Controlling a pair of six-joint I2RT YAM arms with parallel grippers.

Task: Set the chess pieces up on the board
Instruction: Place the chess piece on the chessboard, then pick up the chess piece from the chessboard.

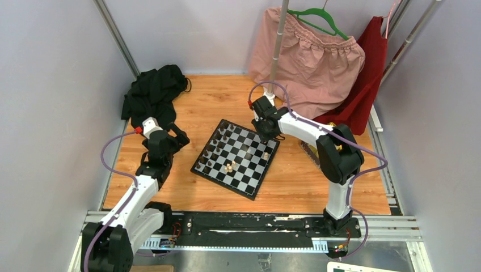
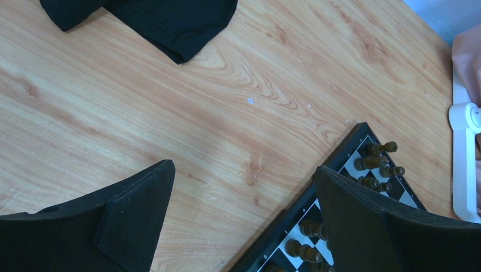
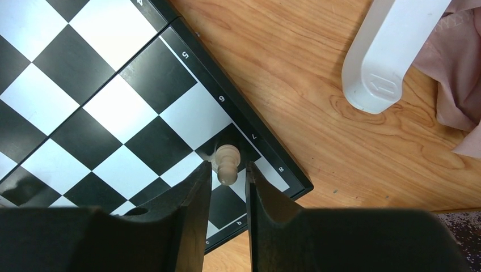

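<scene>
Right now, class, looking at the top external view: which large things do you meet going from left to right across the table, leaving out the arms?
black cloth → chessboard → pink garment → red garment

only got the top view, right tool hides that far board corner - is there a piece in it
Observer: Yes, the right wrist view shows a cream pawn between the fingers of the right tool, at the corner of the board by the 7 label.
Operator: gripped?
Observer: Can't tell; the fingers sit close on both sides.
Operator: left tool?
Observer: The left tool is wide open and empty, over the wooden table beside the board's edge.
</scene>
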